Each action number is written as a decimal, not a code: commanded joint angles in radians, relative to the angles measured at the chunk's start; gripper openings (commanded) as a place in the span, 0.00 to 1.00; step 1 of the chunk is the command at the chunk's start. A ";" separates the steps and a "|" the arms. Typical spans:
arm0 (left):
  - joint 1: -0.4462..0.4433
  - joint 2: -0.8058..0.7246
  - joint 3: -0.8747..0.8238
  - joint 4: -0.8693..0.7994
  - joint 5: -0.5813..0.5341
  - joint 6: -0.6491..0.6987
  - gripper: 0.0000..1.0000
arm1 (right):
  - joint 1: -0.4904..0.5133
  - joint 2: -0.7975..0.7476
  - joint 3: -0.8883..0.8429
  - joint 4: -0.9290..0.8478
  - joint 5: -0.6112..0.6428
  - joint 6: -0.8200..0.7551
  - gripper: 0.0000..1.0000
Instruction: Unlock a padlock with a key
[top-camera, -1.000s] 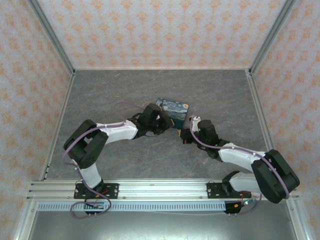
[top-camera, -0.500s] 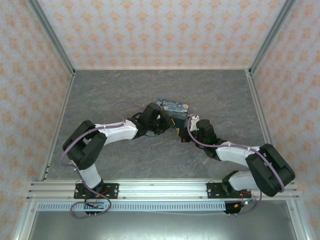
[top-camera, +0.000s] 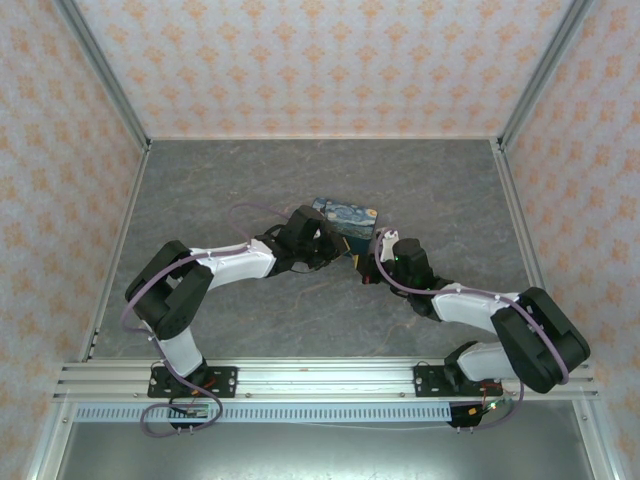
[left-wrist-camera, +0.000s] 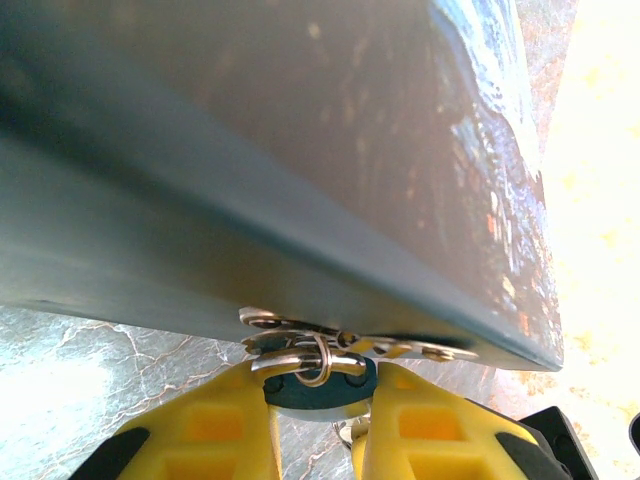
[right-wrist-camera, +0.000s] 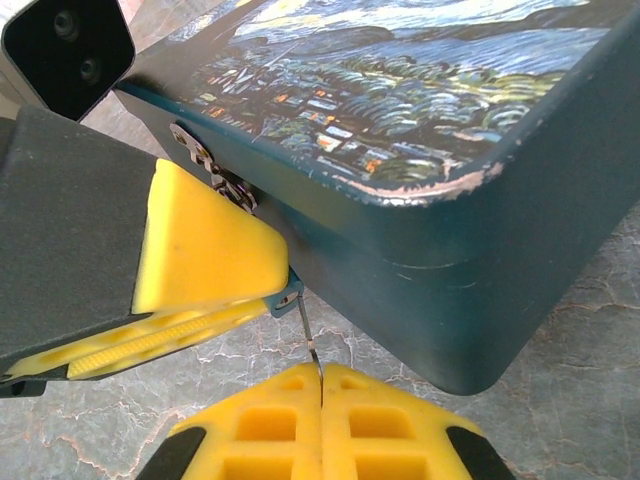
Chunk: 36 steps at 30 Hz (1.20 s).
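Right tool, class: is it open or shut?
Shut. In the right wrist view, the right tool has its yellow fingers pressed together, pinching a thin silver metal strip beside the teal starry-night printed block.

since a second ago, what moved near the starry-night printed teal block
The right gripper edged left toward the starry-night printed teal block, its elbow swinging inward. The left gripper kept its clamp on the small teal padlock; the block stayed put.
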 joint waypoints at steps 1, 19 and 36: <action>-0.006 -0.031 0.034 0.000 0.012 -0.003 0.17 | 0.007 0.015 0.004 0.052 -0.004 0.009 0.00; -0.006 -0.020 0.036 -0.002 0.007 -0.006 0.17 | 0.007 0.015 -0.010 0.076 -0.020 0.022 0.00; -0.007 -0.015 0.035 -0.007 -0.001 -0.004 0.17 | 0.008 -0.002 -0.023 0.076 -0.026 0.023 0.00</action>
